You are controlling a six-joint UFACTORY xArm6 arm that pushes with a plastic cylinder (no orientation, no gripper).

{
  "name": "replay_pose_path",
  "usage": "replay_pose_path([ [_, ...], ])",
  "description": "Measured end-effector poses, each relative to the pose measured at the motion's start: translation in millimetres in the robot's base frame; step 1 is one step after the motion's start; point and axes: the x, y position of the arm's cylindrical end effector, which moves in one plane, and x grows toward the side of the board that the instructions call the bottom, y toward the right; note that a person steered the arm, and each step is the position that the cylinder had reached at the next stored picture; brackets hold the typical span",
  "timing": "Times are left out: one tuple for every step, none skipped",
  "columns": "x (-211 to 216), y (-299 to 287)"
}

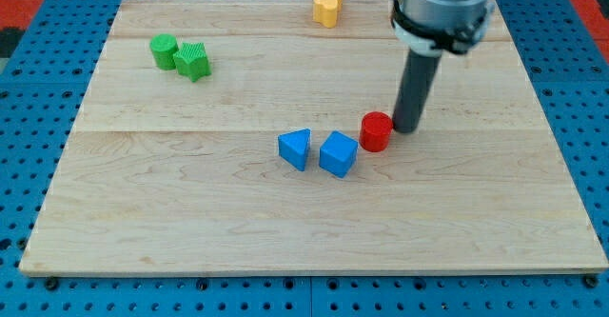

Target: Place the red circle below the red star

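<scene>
Wooden board, red circle touching my tip on its left, no fingers

Wooden board, 2 green blocks, 2 yellow, 2 blue, red circle

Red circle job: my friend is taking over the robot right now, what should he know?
My tip touches the board just to the view's right of the red circle, close against it.
The red circle sits right of the blue cube and blue triangle.
No red star shows in this view, so the goal spot cannot be placed.
Nothing shows as done; the placing is all left.
</scene>
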Motion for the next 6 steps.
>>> replay_pose_path([
  [35.3,23.4],
  [68.3,-14.0],
  [24.0,-55.2],
  [-35.1,-27.5],
  [-91.3,-25.3],
  [-127.4,3.6],
])
